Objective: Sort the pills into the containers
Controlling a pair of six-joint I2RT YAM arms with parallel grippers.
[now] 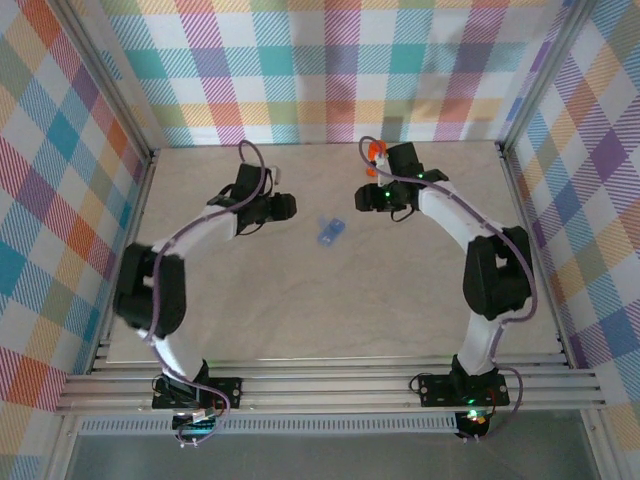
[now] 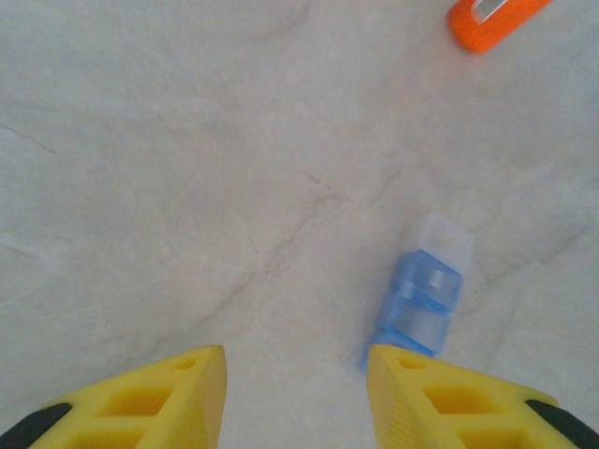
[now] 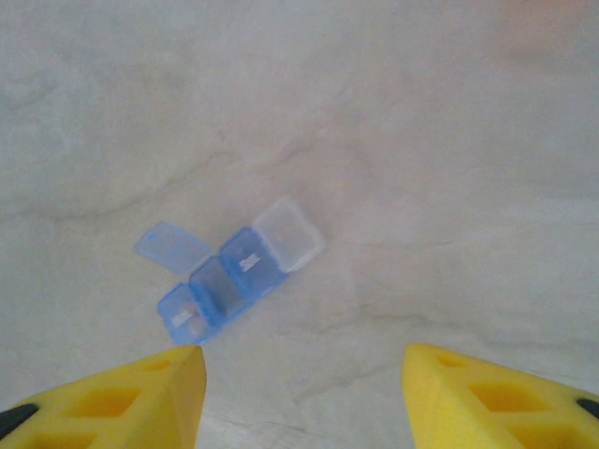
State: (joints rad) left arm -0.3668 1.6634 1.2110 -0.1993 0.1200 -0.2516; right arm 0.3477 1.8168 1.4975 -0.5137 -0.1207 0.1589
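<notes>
- Blue box (image 1: pixel 330 230) lies flat on the desk (image 1: pixel 300 310), out in the middle; nothing is touching it
- One small lid (image 3: pixel 173 245) on the box is flipped open and sticks out to the side; the part at one end of the box looks clear and whitish
- The left tool (image 2: pixel 295 374) is to the left of the box and near it; its yellow fingers (image 2: pixel 192 393) are apart, with nothing between them; the box lies just past its right finger
- The right tool (image 3: pixel 301 374) is to the right of the box and a bit farther back; its fingers (image 3: pixel 150 398) are wide apart and hold nothing
- The orange bottle (image 1: pixel 375 152) is farther back than the box, just beside the right tool
</notes>
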